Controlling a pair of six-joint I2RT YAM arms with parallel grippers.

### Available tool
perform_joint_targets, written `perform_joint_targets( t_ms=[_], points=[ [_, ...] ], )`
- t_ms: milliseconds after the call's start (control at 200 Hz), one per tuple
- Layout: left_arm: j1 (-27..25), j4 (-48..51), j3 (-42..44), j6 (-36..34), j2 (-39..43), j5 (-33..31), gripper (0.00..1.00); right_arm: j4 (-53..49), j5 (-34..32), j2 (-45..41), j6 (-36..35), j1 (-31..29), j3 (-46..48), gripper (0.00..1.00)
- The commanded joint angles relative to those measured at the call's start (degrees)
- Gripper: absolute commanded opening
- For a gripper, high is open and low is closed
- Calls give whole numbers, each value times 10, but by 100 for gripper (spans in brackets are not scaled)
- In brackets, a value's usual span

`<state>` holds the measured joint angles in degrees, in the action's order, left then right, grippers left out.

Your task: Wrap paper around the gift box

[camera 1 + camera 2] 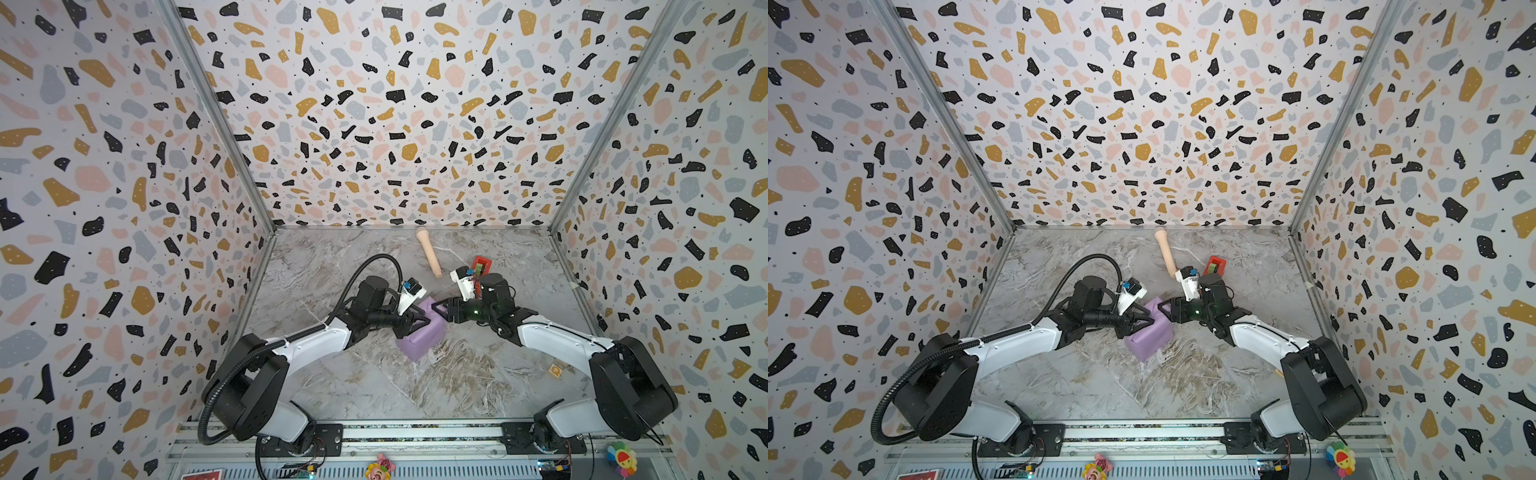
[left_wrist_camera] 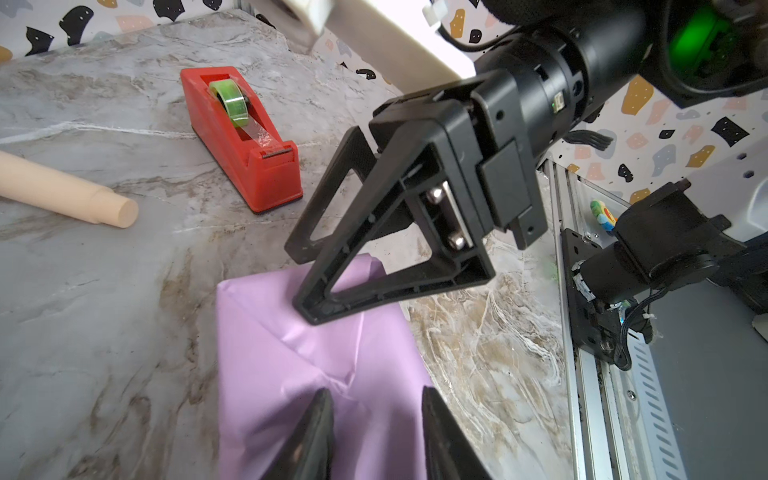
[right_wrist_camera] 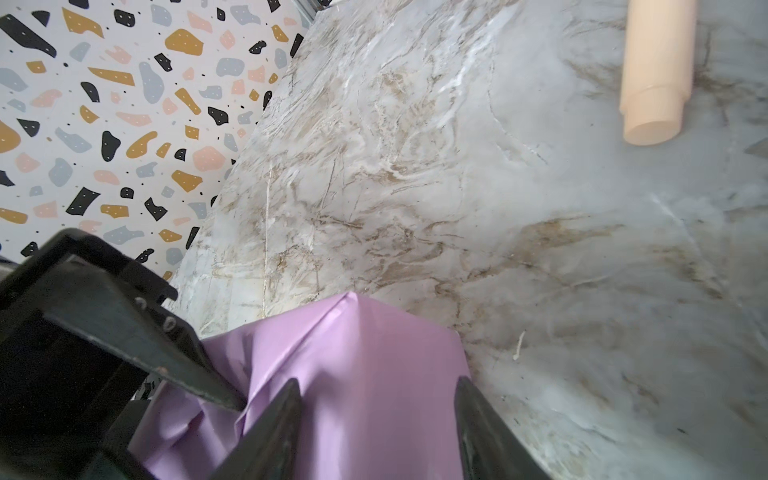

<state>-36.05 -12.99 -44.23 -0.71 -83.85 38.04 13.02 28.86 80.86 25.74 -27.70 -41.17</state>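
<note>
A lilac paper [image 1: 419, 338] [image 1: 1148, 338] lies folded into a squarish packet on the marble table in both top views. The gift box is hidden inside it. My left gripper [image 1: 426, 322] [image 2: 376, 392] hovers over the packet's left part. Its jaws are open, with creased paper [image 2: 291, 374] below the gap and nothing pinched. My right gripper [image 1: 436, 309] [image 3: 379, 384] comes in from the right, open. One of its fingertips [image 2: 309, 313] rests on the packet's far end. The paper [image 3: 365, 365] shows a folded seam there.
A red tape dispenser [image 1: 481, 266] [image 2: 241, 137] stands behind the right wrist. A beige toy microphone [image 1: 429, 253] [image 3: 656, 75] lies toward the back wall. A small tan tile [image 1: 555, 369] lies beside the right arm. Patterned walls enclose three sides; a metal rail [image 1: 415, 432] runs along the front.
</note>
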Motion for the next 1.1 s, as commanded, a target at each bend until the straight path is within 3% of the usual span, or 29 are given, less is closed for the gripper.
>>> perform_joint_targets(
  t_ms=[0, 265, 471, 636, 886, 991, 1096],
  points=[
    [-10, 19, 19, -7, 4, -1, 38, -16, 4, -30, 14, 5, -14, 61],
    [-17, 24, 22, -19, 8, -16, 41, 12, 18, 11, 42, -1, -45, 72],
    [-19, 27, 21, -22, 5, -25, 42, 10, 20, 57, 40, -14, -60, 73],
    [-22, 28, 22, -20, 7, -35, 43, 17, 14, 55, 44, -18, -18, 73],
    [-24, -54, 37, 81, 59, -67, 55, 57, -8, 34, 29, -19, 50, 72],
    [-24, -84, 53, 131, 105, -117, 65, 71, -9, 32, 20, -19, 65, 71],
    [-23, -88, 68, 145, 143, -140, 66, 76, -11, 32, 15, -19, 72, 70]
  ],
)
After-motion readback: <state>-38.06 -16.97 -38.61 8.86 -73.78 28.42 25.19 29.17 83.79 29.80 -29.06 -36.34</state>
